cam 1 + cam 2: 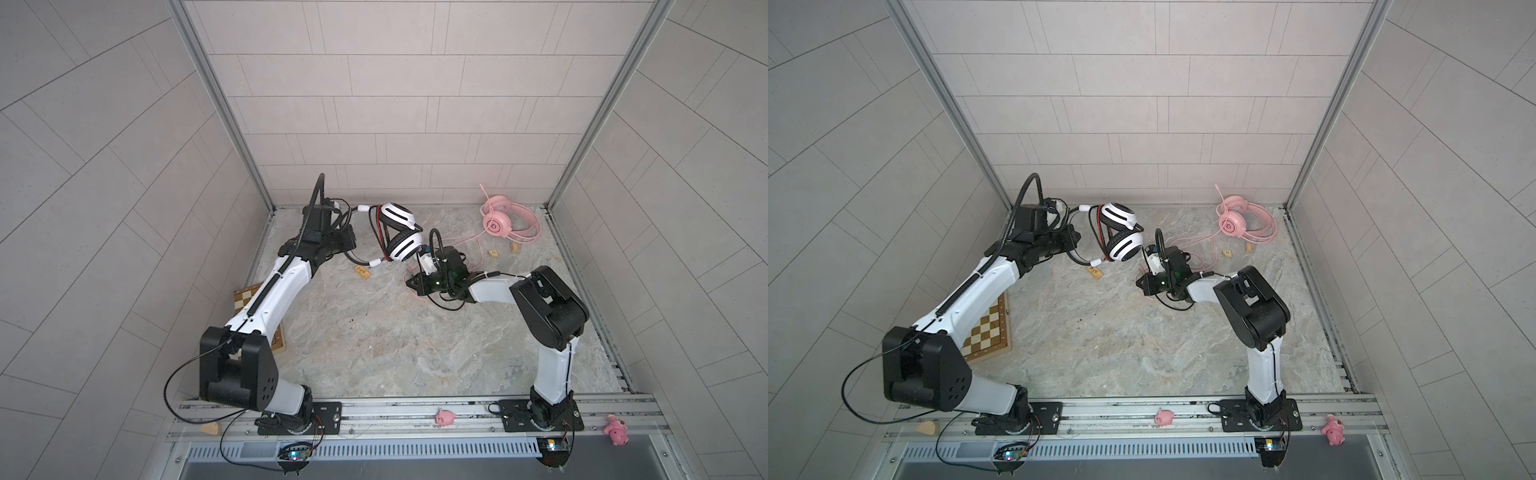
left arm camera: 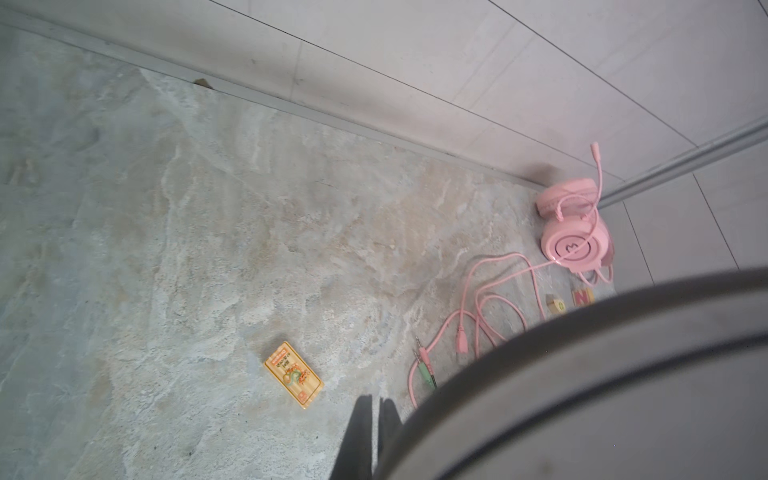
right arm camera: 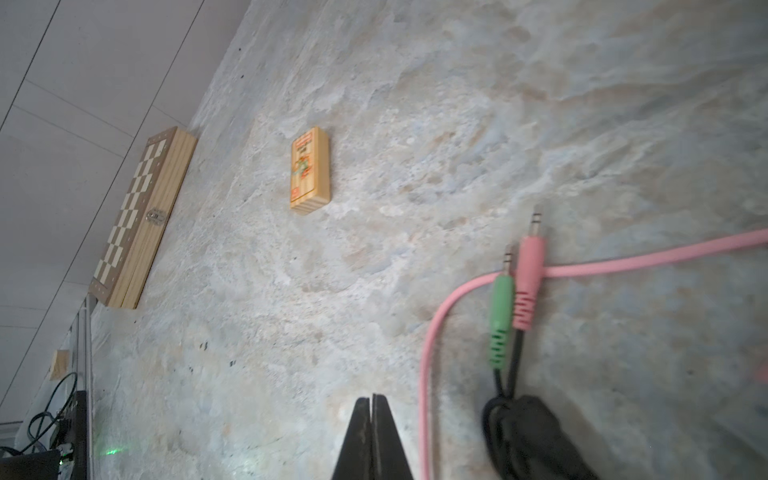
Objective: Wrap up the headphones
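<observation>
Only the right wrist view shows the right pincer (image 3: 371, 415) pressed together on nothing, with black-corded plugs (image 3: 513, 299) just beside it on the worktop (image 3: 291, 332). Both top views show the white headset (image 1: 400, 237) held by its band in the left pincer (image 2: 375, 411). The pink headset (image 1: 1233, 224) lies in the far right corner

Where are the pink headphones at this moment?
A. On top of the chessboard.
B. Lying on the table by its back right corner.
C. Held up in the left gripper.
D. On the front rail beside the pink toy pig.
B: both top views show the pink headphones lying on the table by its back right corner, their cable trailing loose.
</observation>
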`<state>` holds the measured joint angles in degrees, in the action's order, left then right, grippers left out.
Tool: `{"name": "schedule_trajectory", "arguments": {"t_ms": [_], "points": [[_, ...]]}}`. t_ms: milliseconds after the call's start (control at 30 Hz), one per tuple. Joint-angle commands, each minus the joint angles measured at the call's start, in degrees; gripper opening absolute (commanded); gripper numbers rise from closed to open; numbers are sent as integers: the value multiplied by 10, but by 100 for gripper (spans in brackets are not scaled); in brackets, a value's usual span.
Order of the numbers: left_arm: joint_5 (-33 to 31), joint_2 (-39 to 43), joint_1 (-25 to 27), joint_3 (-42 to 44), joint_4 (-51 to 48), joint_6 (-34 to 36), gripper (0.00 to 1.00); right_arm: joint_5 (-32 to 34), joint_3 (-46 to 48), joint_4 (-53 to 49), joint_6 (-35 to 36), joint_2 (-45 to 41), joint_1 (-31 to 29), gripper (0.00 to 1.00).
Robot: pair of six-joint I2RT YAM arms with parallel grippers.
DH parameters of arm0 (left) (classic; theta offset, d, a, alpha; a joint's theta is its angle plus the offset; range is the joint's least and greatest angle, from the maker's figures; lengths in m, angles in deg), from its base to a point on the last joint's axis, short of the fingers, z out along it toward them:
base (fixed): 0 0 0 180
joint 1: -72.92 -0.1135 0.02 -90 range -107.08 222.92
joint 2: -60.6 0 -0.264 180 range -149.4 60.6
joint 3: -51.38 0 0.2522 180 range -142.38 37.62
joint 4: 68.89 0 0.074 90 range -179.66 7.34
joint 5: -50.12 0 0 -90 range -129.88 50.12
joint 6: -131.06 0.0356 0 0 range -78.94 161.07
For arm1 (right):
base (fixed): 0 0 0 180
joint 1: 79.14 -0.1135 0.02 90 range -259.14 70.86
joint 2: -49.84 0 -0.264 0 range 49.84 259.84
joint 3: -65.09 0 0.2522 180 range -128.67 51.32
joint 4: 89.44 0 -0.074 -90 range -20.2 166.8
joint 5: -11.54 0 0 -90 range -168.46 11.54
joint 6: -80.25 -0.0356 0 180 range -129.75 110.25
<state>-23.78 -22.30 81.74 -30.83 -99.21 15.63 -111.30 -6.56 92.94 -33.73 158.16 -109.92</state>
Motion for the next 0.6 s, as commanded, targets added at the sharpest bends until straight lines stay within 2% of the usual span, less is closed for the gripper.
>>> {"name": "schedule_trajectory", "arguments": {"t_ms": [0,133,267,400,567], "points": [[-14,30,-23,12,99,-73,0,45,22,-80,30,-33,-32,1],[-8,29,-47,19,109,-92,0,69,37,-93,31,-56,-81,1],[-32,31,-81,28,101,-104,0,88,47,-133,55,-85,-122,1],[-38,26,-104,25,85,-117,0,98,46,-203,80,-123,-129,1],[-55,27,-104,21,69,-107,0,159,34,-264,113,-160,-156,1]]}}
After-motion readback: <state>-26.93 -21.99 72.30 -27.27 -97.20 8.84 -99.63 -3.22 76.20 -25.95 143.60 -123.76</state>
